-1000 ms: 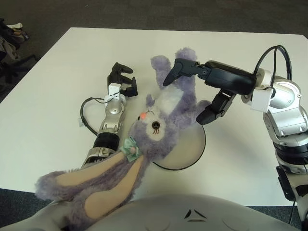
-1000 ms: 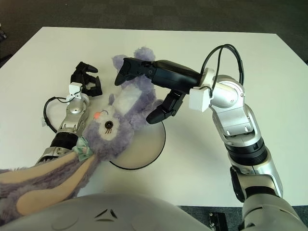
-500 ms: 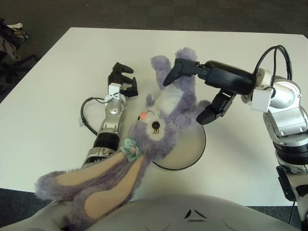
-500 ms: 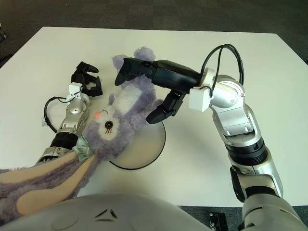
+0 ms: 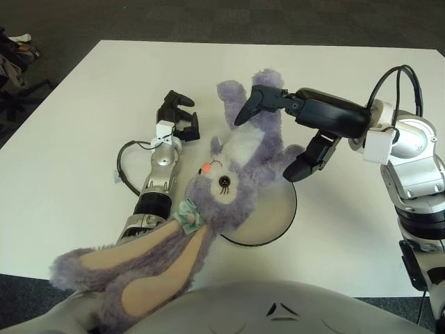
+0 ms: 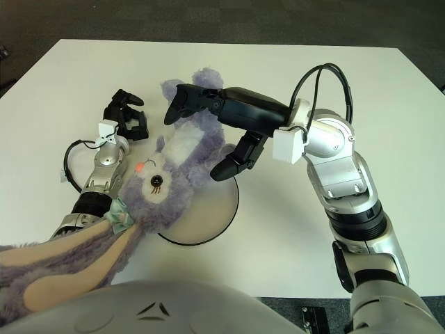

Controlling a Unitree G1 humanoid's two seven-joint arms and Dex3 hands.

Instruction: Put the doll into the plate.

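A purple plush bunny doll (image 5: 240, 149) lies on the white table. Its feet point away from me and its long ears (image 5: 149, 268) reach the near edge. Its torso and one arm overlap the left back rim of the round white plate (image 5: 274, 216), while the head lies over the left part of the plate. My right hand (image 5: 268, 146) reaches in from the right and hovers open over the doll's torso. Its upper fingers (image 5: 254, 103) hover by the legs and its thumb (image 5: 306, 163) hovers near the doll's right arm. My left hand (image 5: 176, 115) shows left of the doll, curled and holding nothing.
A black cable (image 5: 124, 167) loops beside my left forearm (image 5: 158, 177) on the table. Bare tabletop (image 5: 348, 229) lies to the right of the plate and across the back. The near table edge runs just below the plate, and dark floor surrounds the table.
My right hand and the doll's feet have not moved. The left hand has not moved.
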